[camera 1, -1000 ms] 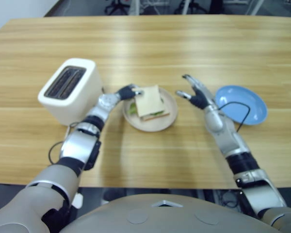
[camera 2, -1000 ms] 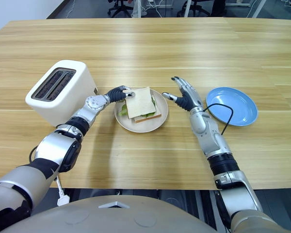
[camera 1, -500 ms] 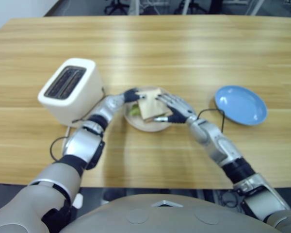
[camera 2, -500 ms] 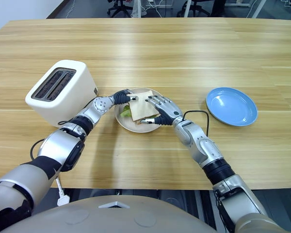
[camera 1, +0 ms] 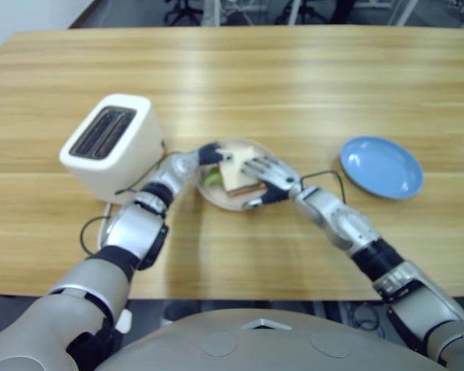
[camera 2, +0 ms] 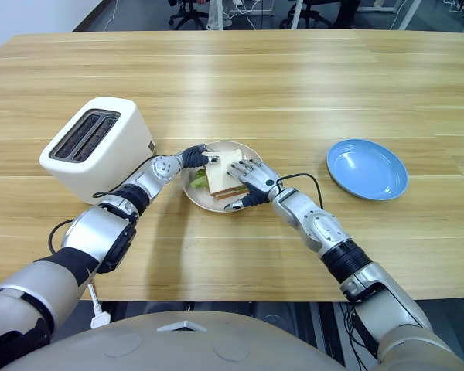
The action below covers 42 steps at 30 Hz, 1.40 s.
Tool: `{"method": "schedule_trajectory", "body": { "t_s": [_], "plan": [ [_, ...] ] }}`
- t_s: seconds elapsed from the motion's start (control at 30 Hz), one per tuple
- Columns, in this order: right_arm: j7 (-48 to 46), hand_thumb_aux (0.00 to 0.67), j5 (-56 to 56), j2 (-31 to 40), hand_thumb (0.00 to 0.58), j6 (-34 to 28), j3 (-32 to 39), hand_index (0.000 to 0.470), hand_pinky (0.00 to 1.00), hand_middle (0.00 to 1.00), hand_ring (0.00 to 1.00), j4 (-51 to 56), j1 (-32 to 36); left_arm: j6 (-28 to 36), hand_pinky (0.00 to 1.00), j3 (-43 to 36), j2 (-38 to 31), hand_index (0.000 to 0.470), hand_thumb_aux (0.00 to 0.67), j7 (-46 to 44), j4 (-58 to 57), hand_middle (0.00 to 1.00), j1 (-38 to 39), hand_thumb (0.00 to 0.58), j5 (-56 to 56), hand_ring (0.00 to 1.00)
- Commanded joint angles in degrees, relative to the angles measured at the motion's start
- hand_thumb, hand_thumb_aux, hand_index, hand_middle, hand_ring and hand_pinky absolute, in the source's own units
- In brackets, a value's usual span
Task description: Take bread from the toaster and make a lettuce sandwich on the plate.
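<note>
Where right hand [camera 2: 250,178] rests, sandwich [camera 2: 219,167] beneath, plated

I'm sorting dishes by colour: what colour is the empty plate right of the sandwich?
The side plate is blue, clearest in the right eye view.

Left hand [camera 1: 203,154] pinching the sandwich [camera 1: 233,173] at its left corner, right hand [camera 1: 269,176] spread flat on top, tan plate [camera 1: 214,195] under both hands, toaster [camera 1: 108,144] left of the left hand, blue plate [camera 1: 381,166] right of the right hand, wooden tabletop [camera 1: 255,85].

Likely office: swivel chairs [camera 1: 184,9] behind
</note>
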<state>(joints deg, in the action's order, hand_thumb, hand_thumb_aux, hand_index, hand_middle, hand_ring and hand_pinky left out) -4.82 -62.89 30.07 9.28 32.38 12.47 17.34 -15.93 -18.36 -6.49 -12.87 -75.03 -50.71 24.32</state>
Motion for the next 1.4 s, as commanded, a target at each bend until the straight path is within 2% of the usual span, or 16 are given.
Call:
{"method": "schedule_trajectory", "body": {
  "t_s": [0.03,0.07,0.1,0.13,0.17,0.47,0.73,0.93,1.1,1.17,1.2,1.23,1.27,1.3,1.33,1.4],
  "plan": [
    [-7.3,0.0,-3.4,-0.7,0.0,1.5,8.0,0.0,0.0,0.0,0.0,4.0,-3.5,0.2,1.0,-0.4,0.3,0.46,0.67,0.1,-0.6,1.0,-0.3,0.58,0.6,1.0],
    [-7.5,0.0,-3.6,-0.8,0.0,1.5,8.1,0.0,0.0,0.0,0.0,4.2,-3.5,-0.4,1.0,-0.9,0.0,0.46,0.67,1.2,-0.3,1.0,-0.5,0.58,1.3,1.0],
    [-7.8,0.0,-3.9,-0.9,0.0,1.3,8.3,0.0,0.0,0.0,0.0,4.3,-3.6,-1.3,0.84,-2.1,-0.6,0.361,0.525,3.8,0.4,0.84,-0.9,0.553,2.8,0.84],
    [-8.1,0.0,-4.2,-1.0,0.0,1.2,8.3,0.0,0.0,0.0,0.0,4.3,-3.6,-2.2,0.56,-3.0,-1.1,0.298,0.434,5.9,1.0,0.56,-1.3,0.508,4.1,0.56],
    [-8.3,0.0,-4.3,-1.0,0.0,1.1,8.3,0.0,0.0,0.0,0.0,4.2,-3.7,-3.2,0.0,-3.9,-1.8,0.0,0.0,8.8,1.9,0.0,-1.8,0.0,5.3,0.0],
    [-8.0,0.0,-4.4,-1.0,0.0,0.5,8.3,0.0,0.0,0.0,0.0,5.3,-3.8,-6.1,0.0,-7.5,-16.8,0.0,0.0,28.5,32.1,0.0,0.3,0.0,19.3,0.0],
    [-3.2,0.0,-1.2,-1.7,0.0,1.7,5.0,0.0,0.0,0.0,0.0,2.6,-3.2,-0.3,0.0,0.0,-22.1,0.0,0.0,17.7,55.3,0.0,12.3,0.0,12.1,0.0],
    [13.1,0.0,8.8,-2.4,0.0,6.8,-7.4,0.0,0.0,0.0,0.0,-13.3,-4.2,4.8,0.0,7.8,-20.1,0.0,0.0,6.7,66.8,0.0,24.3,0.0,-4.3,0.0],
    [9.4,0.0,26.5,-3.5,0.0,7.5,-17.5,0.0,0.0,0.0,0.0,-19.9,-6.5,8.4,0.0,12.5,-21.5,0.0,0.0,-2.5,73.1,0.0,29.5,0.0,-15.1,0.0],
    [3.0,0.0,33.7,-2.9,0.0,3.9,-20.7,0.0,0.0,0.0,0.0,-20.4,-6.9,9.0,0.0,13.5,-23.7,0.164,0.239,-7.1,76.8,0.0,32.0,0.34,-17.8,0.0],
    [-0.7,0.0,35.9,-1.6,0.0,2.0,-21.7,0.0,0.0,0.0,0.0,-20.4,-7.2,9.9,0.24,14.2,-25.0,0.298,0.434,-9.3,78.6,0.24,32.9,0.508,-19.1,0.24],
    [-4.8,0.042,37.8,0.3,0.071,0.2,-22.7,0.029,0.0,0.0,0.0,-20.5,-7.7,11.0,0.71,15.1,-26.5,0.382,0.557,-11.8,80.3,0.71,33.8,0.564,-21.0,0.71],
    [-8.1,0.384,39.9,2.2,0.474,-1.3,-24.0,0.263,0.63,0.63,0.63,-21.0,-8.5,12.5,1.0,16.1,-27.9,0.46,0.67,-14.2,81.9,1.0,34.5,0.58,-23.2,1.0],
    [-11.5,0.51,42.3,4.3,0.547,-2.7,-25.5,0.35,1.0,1.0,1.0,-21.9,-9.6,14.0,1.0,16.9,-29.7,0.46,0.67,-17.4,83.5,1.0,35.4,0.58,-25.9,1.0],
    [-14.7,0.67,44.7,6.3,0.58,-4.0,-26.8,0.46,1.0,1.0,1.0,-23.2,-10.8,15.4,1.0,17.4,-31.5,0.46,0.67,-20.9,84.9,1.0,36.4,0.58,-28.5,1.0],
    [-20.5,0.67,48.5,10.3,0.58,-5.9,-29.0,0.46,1.0,1.0,1.0,-26.6,-13.9,15.8,1.0,16.7,-36.3,0.46,0.67,-28.9,87.3,1.0,40.2,0.58,-31.9,1.0]
  ]
}}
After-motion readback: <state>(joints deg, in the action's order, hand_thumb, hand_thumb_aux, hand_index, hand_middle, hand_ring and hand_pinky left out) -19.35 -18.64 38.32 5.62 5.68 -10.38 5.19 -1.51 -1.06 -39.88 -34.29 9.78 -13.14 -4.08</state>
